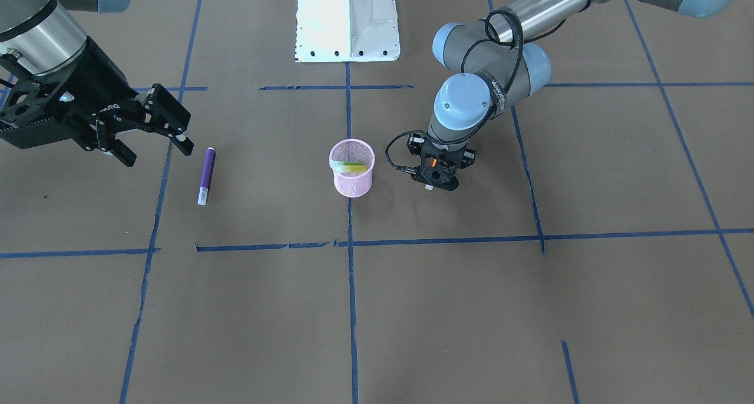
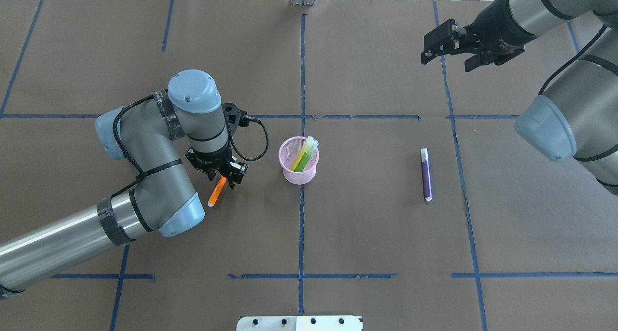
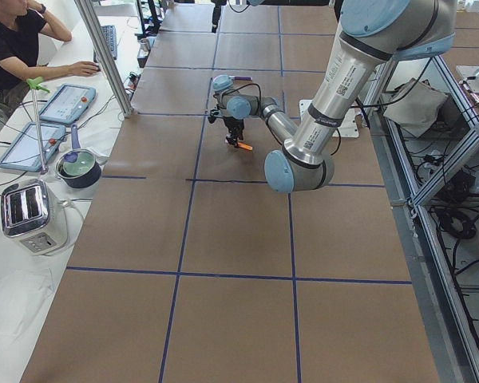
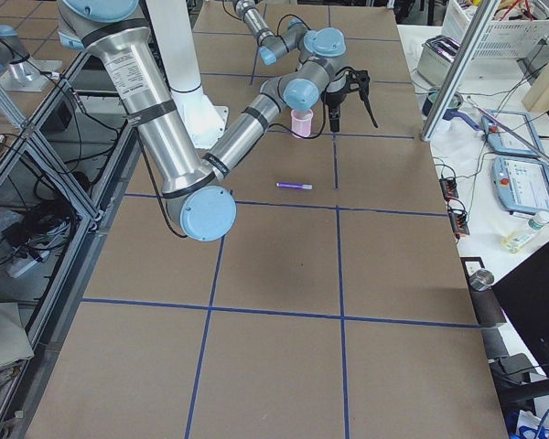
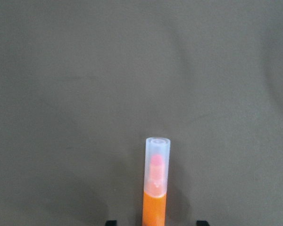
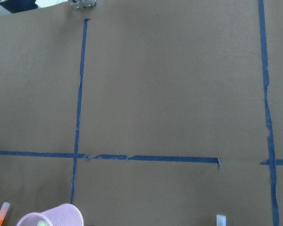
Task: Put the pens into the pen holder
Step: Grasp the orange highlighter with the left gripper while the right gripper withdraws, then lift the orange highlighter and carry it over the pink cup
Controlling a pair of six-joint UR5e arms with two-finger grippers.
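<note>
Brown table (image 2: 367, 234); left pincer (image 2: 223, 176) closing on slanted orange pen (image 2: 217, 191); right pincer (image 2: 446, 51) spread

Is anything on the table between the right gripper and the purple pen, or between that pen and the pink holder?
Nothing visible. The right gripper hangs open above bare table, the purple pen lies alone, and only tape lines cross the stretch to the pen holder.

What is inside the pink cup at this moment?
The pink cup holds a green pen and a yellow one beside it, both leaning on the rim with pale caps sticking out above. Their lower ends are blurred behind the mesh wall, and the cup's floor is mostly covered.
</note>
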